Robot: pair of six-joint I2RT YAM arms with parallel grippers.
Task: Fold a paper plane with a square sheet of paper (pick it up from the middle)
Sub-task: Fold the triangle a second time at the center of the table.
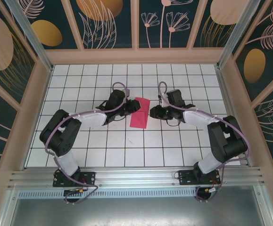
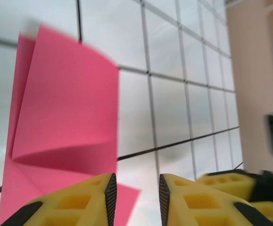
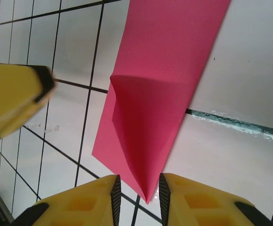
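Observation:
The magenta-pink sheet of paper [image 1: 140, 115] lies folded on the white tiled table between my two grippers, with one flap standing up off the layer below. In the left wrist view the paper [image 2: 65, 117] lies ahead and to the left of my left gripper [image 2: 136, 200]. That gripper is open, and none of the paper is between its fingers. My right gripper [image 3: 137, 200] is open too. The paper's pointed corner [image 3: 148, 188] lies on the table below its pads. In the top view the left gripper [image 1: 133, 107] and the right gripper [image 1: 151, 112] flank the paper.
The white tiled table [image 1: 127, 146] is boxed in by dark patterned walls in beige frames [image 1: 37, 103] on the left, right and far sides. An aluminium rail [image 1: 136, 176] runs along the near edge by the arm bases. A yellow finger [image 3: 13, 99] of the left gripper shows in the right wrist view.

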